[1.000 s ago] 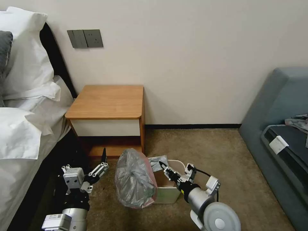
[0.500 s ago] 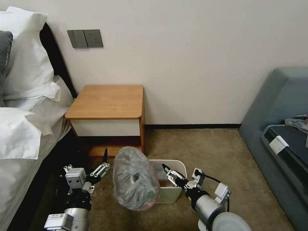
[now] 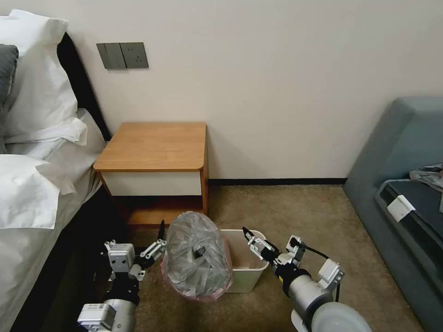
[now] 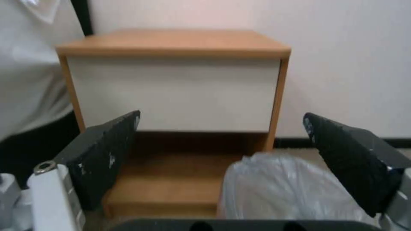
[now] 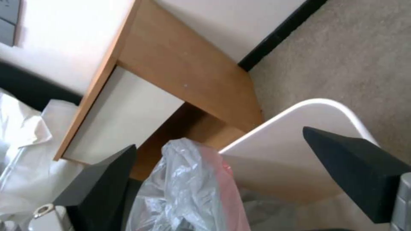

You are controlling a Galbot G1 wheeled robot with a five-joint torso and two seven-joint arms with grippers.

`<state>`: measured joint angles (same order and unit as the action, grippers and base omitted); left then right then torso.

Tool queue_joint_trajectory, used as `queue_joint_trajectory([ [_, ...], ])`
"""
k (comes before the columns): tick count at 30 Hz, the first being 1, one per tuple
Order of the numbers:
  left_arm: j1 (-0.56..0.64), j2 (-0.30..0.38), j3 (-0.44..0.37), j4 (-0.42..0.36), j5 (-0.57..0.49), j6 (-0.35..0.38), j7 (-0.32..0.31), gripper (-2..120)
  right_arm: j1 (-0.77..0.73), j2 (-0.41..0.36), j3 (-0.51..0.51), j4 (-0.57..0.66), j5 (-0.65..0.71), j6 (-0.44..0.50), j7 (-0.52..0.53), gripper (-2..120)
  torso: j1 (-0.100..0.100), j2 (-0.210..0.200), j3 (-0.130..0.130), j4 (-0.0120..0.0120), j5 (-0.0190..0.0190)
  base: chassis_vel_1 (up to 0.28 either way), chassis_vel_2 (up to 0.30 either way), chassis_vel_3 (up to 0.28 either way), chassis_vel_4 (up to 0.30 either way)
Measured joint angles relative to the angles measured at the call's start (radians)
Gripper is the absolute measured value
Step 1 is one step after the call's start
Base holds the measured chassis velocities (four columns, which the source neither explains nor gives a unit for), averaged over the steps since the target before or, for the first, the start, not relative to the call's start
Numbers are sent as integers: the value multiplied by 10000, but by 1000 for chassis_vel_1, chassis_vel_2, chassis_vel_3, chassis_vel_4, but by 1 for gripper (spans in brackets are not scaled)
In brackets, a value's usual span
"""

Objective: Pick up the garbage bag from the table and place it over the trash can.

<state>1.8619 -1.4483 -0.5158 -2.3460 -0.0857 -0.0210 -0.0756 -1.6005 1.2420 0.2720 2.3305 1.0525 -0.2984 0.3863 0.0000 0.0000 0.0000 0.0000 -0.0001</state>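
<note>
Here the garbage bag (image 3: 197,256) stands bunched on the left end of the trash can (image 3: 249,269), its pinkish-red edge hanging down the outside of that end; the can's right portion lies uncovered, its rolled rim bare. The left gripper (image 3: 157,243) hovers low over the carpet (image 3: 295,212), fingers spread with nothing between them; the bag lies just beside its right fingertip, and in the left wrist view (image 4: 220,141) crinkled plastic (image 4: 282,186) bulges up before that finger without clear contact. The right gripper (image 3: 253,240) hangs above the can's uncovered right end, jaws parted and holding nothing; the bag stands to its left, separated by the open mouth of the can; the right wrist view (image 5: 218,170) shows the bag (image 5: 188,192) rising beside one finger and the can's white wall (image 5: 291,150) between the two. The table (image 3: 154,146) stands beyond both grippers against the wall, its lower shelf directly ahead of the left one; its right edge falls roughly over the bag. To the right of the right gripper open carpet extends to the grey sofa (image 3: 406,152); the bed (image 3: 32,184) closes the space left of the left gripper.
</note>
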Motion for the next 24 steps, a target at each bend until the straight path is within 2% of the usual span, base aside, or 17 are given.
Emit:
queue_joint_trajectory([
  [9,-52,-62,274,446,-145,547,-229,98,-18,22,23,-110,-178,138,-74,100,0,0,0,1,1,0,0,0,0],
  [17,-194,-20,860,736,-433,1011,-323,87,-26,29,-61,-308,-490,460,-107,100,0,0,0,1,2,0,0,0,0],
  [19,-254,-18,961,839,-468,1148,-444,81,-10,34,-91,-338,-519,489,-105,100,0,0,0,0,1,0,0,0,0],
  [22,-331,-82,981,963,-510,1278,-628,80,8,27,-139,-406,-606,530,-106,100,0,0,0,1,1,0,0,0,0],
  [24,-524,-137,1095,1164,-660,1534,-1059,79,-107,71,-166,-500,-807,637,-114,100,0,0,0,1,1,0,0,0,0],
])
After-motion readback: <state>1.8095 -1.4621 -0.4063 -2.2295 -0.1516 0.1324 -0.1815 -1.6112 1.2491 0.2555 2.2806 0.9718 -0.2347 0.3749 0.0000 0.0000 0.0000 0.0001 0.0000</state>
